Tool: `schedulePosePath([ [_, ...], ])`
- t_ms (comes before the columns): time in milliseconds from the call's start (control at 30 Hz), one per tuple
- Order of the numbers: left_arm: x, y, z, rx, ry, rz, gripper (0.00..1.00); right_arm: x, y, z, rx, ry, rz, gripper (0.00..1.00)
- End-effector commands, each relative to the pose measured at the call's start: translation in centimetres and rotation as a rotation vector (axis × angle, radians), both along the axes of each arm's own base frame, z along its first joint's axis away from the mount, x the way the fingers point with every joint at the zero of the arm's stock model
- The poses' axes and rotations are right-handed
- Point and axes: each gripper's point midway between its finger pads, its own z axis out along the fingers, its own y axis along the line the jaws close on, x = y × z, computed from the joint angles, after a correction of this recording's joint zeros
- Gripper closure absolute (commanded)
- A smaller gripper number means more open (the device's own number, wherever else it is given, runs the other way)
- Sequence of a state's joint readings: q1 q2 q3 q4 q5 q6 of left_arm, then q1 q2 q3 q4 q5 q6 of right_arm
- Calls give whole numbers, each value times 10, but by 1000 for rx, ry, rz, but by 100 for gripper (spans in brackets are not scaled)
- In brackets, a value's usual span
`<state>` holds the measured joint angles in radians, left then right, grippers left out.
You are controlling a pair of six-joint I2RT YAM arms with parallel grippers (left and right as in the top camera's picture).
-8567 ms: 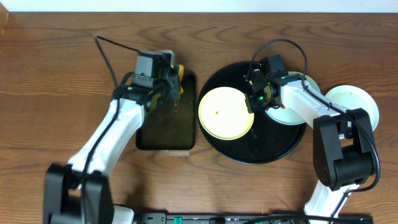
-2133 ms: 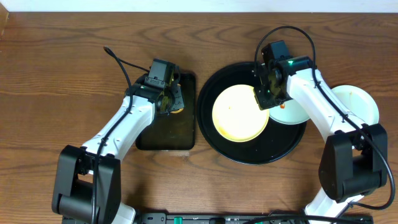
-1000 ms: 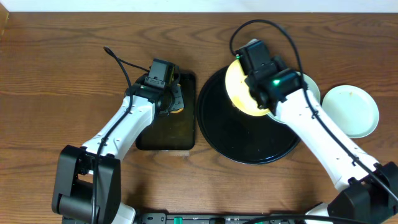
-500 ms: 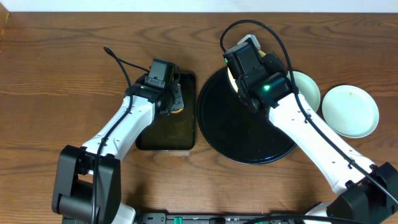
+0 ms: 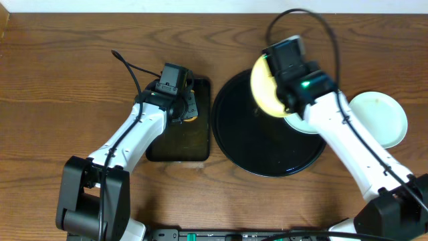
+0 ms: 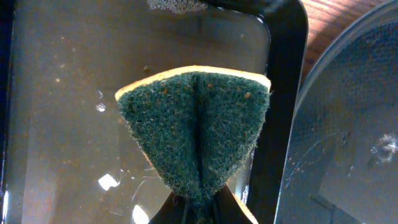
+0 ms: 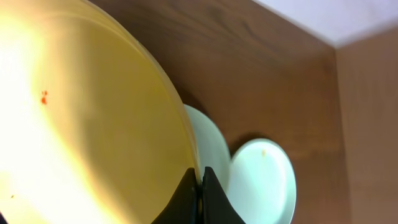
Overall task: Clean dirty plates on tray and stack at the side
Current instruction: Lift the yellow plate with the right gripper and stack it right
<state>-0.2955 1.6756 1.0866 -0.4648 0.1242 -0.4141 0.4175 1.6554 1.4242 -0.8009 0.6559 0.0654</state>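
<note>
One yellow plate [image 5: 261,87] pinched by right claw [image 7: 199,179], swung right since before, left claw [image 6: 198,208] gripping sponge [image 6: 196,130].

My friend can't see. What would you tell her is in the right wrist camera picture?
The right gripper pinches the rim of a pale yellow plate that fills the left side and has tiny orange specks. Past its edge sit a pale plate and a second pale plate, with brown wooden table around them.

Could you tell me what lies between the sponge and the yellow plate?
Between sponge and yellow plate, the overhead view shows only the rectangular tray's rim and bare round tray.
</note>
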Motion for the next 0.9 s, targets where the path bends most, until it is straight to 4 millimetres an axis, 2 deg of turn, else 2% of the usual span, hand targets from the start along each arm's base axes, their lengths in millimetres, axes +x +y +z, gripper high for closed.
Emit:
schedulePosePath([
  [0,0,4,2,17,-12,-3,92,4,-60,12,146,-111,-289,99],
  [33,0,4,2,17,-12,-3,92,2,-75,11,158,-120,-345,99],
  [67,0,4,2,17,-12,-3,92,-3,-106,8,181,-128,-452,99],
  [100,0,4,2,17,-12,-3,92,-7,-125,5,201,-127,-517,99],
  [233,0,4,2,16,-12,-4,92,-28,-181,-5,257,-118,-710,99],
  [267,0,4,2,17,-12,-3,92,-37,-201,-10,285,-111,-771,99],
  [433,0,4,2,16,-12,-4,92,-64,-249,-32,402,-90,-928,99],
  [600,0,4,2,16,-12,-4,92,-75,-276,-54,532,-102,-980,99],
  [700,0,4,2,16,-12,-4,92,-83,-278,-72,592,-70,-979,99],
  [867,0,4,2,16,-12,-4,92,-102,-272,-104,588,-5,-1008,99],
])
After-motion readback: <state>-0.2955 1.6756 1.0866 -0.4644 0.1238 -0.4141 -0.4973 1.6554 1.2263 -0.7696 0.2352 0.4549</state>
